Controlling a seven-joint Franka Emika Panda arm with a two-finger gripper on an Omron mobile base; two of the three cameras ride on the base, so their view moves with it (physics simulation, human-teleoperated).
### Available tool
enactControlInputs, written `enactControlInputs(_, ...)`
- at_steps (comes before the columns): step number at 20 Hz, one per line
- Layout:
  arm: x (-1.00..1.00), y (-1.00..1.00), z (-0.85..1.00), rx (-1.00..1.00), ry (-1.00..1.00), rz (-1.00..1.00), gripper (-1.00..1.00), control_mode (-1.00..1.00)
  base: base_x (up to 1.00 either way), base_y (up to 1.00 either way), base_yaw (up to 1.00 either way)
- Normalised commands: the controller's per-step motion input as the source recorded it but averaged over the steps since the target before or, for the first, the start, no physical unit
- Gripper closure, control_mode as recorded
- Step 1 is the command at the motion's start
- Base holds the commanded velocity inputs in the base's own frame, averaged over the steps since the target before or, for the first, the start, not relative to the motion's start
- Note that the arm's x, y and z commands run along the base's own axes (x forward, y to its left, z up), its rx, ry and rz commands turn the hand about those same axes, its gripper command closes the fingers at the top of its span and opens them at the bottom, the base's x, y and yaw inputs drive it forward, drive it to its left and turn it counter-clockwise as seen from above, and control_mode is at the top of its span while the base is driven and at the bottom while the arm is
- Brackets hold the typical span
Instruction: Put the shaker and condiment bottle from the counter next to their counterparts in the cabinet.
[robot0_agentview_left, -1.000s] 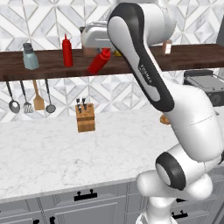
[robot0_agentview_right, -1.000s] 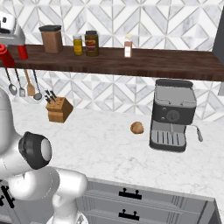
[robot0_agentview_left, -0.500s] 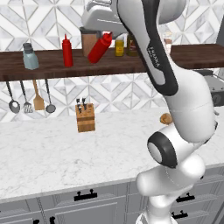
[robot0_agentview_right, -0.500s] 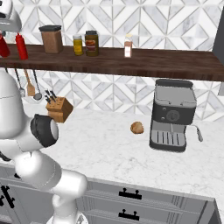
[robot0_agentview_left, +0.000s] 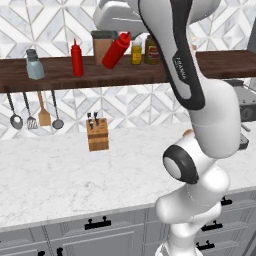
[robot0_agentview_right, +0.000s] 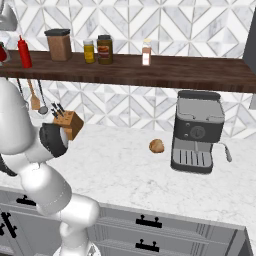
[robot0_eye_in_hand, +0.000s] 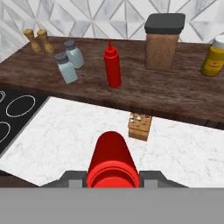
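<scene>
Red bottle carried up to the shelf, not yet set down

The gripper (robot0_eye_in_hand: 113, 177) is clamped on the red bottle (robot0_agentview_left: 116, 50), which hangs tilted in front of the dark shelf (robot0_agentview_left: 60, 77), right of the standing red bottle (robot0_agentview_left: 76, 59) and in front of the brown canister (robot0_agentview_left: 102, 46). The risk is that a tilted release tips it off the shelf edge or knocks the canister. The hand view shows 2 shakers (robot0_eye_in_hand: 66, 68) side by side on the shelf, so the shaker step looks done; the left base view shows only 1, and shows the tilt.
</scene>
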Motion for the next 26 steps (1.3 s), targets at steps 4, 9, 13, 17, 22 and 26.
enactControlInputs(4,-0.19,-0.03,-0.02,-0.03,-0.16,0.0,1.0,-1.0,0.0,0.0,0.0)
enactControlInputs(9,-0.22,-0.08,-0.1,-0.05,-0.19,0.0,1.0,-1.0,0.0,0.0,0.0)
enactControlInputs(13,-0.23,-0.04,-0.06,-0.02,-0.09,0.0,1.0,-1.0,0.0,0.0,0.0)
enactControlInputs(17,-0.03,-0.09,-0.25,0.0,-0.02,0.0,1.0,-1.0,0.0,0.0,0.0)
enactControlInputs(22,0.0,-0.18,-0.4,0.0,-0.05,0.0,1.0,-1.0,0.0,0.0,0.0)
enactControlInputs(26,0.06,-0.18,-0.25,0.0,-0.07,0.0,1.0,-1.0,0.0,0.0,0.0)
